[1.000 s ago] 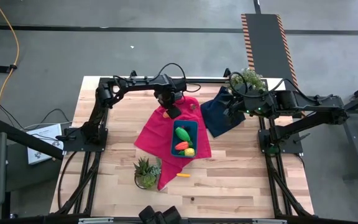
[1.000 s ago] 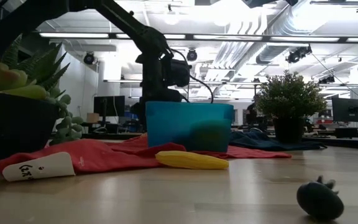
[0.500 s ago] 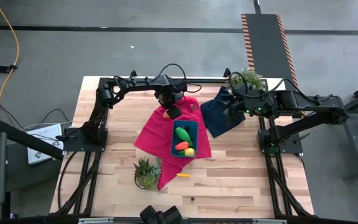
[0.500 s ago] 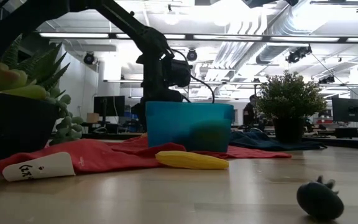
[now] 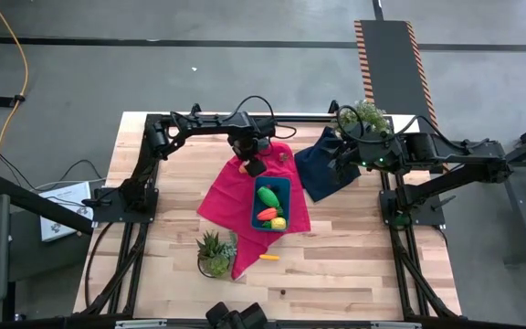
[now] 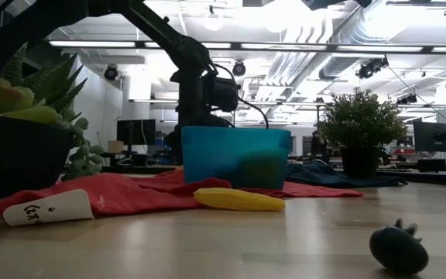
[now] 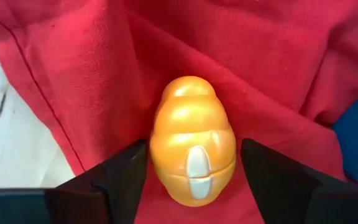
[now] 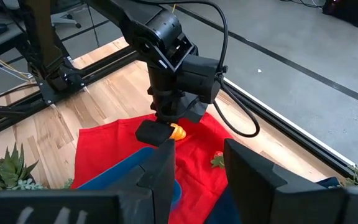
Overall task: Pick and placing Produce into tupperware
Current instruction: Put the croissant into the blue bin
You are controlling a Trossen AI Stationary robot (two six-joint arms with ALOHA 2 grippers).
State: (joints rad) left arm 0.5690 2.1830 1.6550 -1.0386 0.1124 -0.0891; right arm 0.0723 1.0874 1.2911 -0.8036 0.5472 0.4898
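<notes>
A glossy, smooth orange plastic toy [image 7: 193, 158] lies on soft, creased red cloth [image 7: 104, 68] with a matt woven look. The fingers [image 7: 126, 177] beside it are matt black plastic. The bench [image 5: 336, 247] is pale wood in planks, lightly sheened. The tub [image 6: 235, 155] is smooth teal plastic.

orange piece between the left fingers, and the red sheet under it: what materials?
Orange produce piece: looks like moulded plastic, glossy with a pearly sheen and a soft highlight along its ridges. Red cloth: woven fabric, matte, judging by its folds, creases and stitched hem.
</notes>
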